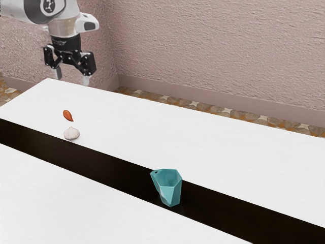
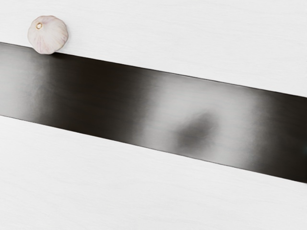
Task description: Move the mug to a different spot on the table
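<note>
A teal faceted mug (image 1: 168, 186) stands upright on the black stripe (image 1: 117, 168) that crosses the white table (image 1: 213, 137), toward the exterior view's lower middle. My gripper (image 1: 71, 75) hangs high at the upper left of the exterior view, well above the table and far from the mug. Its two fingers stand apart with nothing between them.
A white garlic bulb (image 1: 71, 133) (image 2: 47, 34) lies at the stripe's edge. An orange-red small object (image 1: 68, 115) sits just behind the bulb. A pink textured wall (image 1: 213, 46) and patterned floor lie beyond the table's far edge.
</note>
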Robot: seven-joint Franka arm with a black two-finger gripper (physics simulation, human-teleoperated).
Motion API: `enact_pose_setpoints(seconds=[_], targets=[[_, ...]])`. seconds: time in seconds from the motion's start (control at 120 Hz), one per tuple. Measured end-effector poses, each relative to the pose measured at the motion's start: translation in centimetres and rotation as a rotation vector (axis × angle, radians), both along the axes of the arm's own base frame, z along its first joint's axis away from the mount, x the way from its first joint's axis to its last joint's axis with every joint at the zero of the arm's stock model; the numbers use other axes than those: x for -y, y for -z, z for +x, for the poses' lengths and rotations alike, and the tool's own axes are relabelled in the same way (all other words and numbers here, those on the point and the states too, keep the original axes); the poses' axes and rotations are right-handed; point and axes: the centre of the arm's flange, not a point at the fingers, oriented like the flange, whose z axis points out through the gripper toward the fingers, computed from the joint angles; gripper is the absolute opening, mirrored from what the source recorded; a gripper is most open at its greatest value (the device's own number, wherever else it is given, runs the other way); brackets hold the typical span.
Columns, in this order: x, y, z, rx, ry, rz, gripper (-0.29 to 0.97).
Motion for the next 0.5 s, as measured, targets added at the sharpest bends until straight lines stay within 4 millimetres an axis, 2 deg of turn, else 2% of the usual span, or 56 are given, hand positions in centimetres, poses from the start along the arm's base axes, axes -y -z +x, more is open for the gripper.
enact_pose_setpoints(seconds=[0.15, 0.183, 0.267, 0.367, 0.5], targets=[[0.7, -0.3, -0.4, 0.009, -0.003, 0.001, 0.68], [0.6, 0.1, -0.5, 0.003, -0.007, 0.001, 0.68], [-0.2, 3.6, 0.0, 0.000, -0.037, -0.006, 0.68], [-0.6, 8.3, 0.0, -0.011, -0.189, -0.095, 0.68], [1.3, 13.1, 0.7, -0.044, -0.441, -0.201, 0.68]])
